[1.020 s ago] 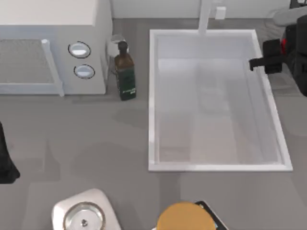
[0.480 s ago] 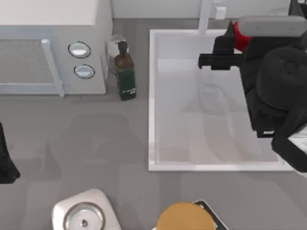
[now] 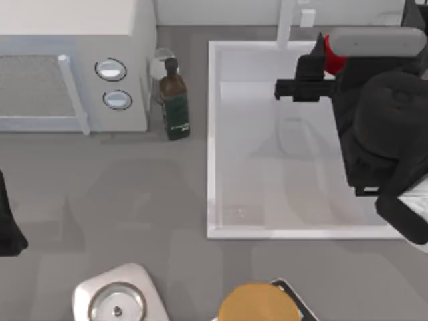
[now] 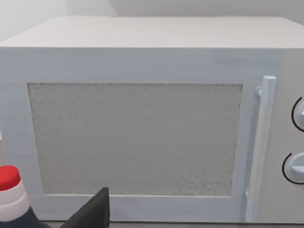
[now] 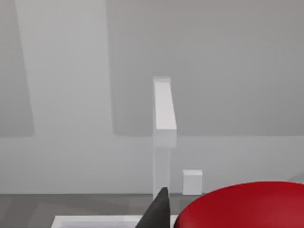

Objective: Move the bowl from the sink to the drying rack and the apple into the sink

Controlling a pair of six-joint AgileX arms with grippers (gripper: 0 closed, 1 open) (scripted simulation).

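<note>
My right gripper (image 3: 319, 72) hangs over the back right part of the white sink (image 3: 212, 140), near the tap post (image 3: 285, 23). It is shut on the red apple (image 3: 332, 56), which peeks out between the black fingers. In the right wrist view the apple (image 5: 242, 206) sits close up beside one dark fingertip (image 5: 159, 211), with the tap post (image 5: 164, 123) behind. The sink's basin is bare where it shows. The bowl and the drying rack are out of view. My left arm (image 3: 8, 227) is parked at the table's left edge.
A white microwave (image 3: 73, 67) stands at the back left, with a dark green bottle (image 3: 175, 103) beside it. A metal dish on a white base (image 3: 117, 301) and an orange-yellow round thing (image 3: 257, 302) sit at the front edge. A red-capped bottle (image 4: 9, 190) shows near my left wrist.
My right arm swung in from the table's right edge to above the sink's back part, carrying the apple. Over the last half second it barely shifted. The left arm stayed still.
</note>
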